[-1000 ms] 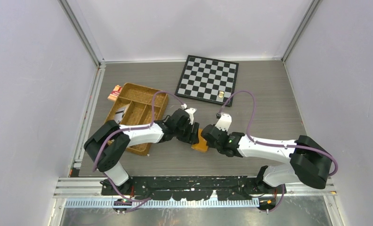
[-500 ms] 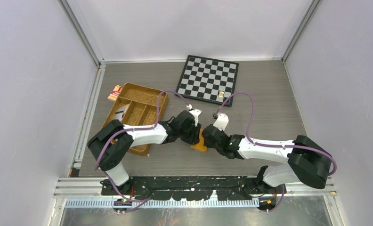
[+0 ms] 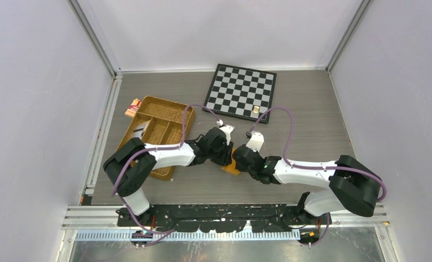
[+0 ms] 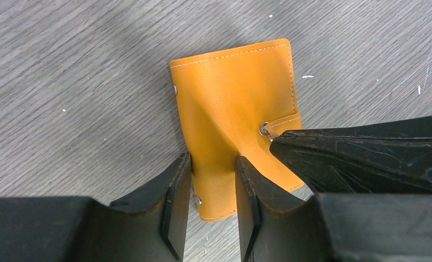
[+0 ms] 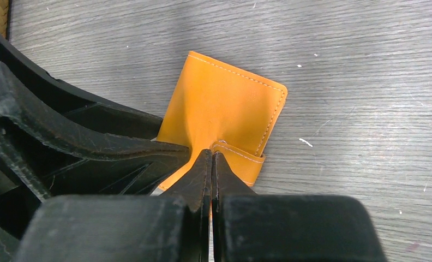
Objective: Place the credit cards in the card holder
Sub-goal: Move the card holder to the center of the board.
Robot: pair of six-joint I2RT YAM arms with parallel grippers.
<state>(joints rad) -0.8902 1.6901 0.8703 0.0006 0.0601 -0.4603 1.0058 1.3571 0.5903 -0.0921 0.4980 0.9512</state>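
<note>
**Both grippers crowd the holder**

We see the card holder (image 4: 235, 120) on the bench (image 3: 306, 120), mostly hidden from above. Left fingers (image 4: 175, 202) pinch its edge; right fingers (image 5: 203, 174), nearly closed, nip its snap tab. Woven tray (image 3: 158, 112) and chessboard (image 3: 240, 90) lie beyond.

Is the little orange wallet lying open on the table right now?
No, the card holder lies folded shut, its strap over the edge at the snap, with the right gripper pinching that strap.

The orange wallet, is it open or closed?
Closed. The card holder lies folded flat on the table, its strap tab still across the edge by the snap.
</note>
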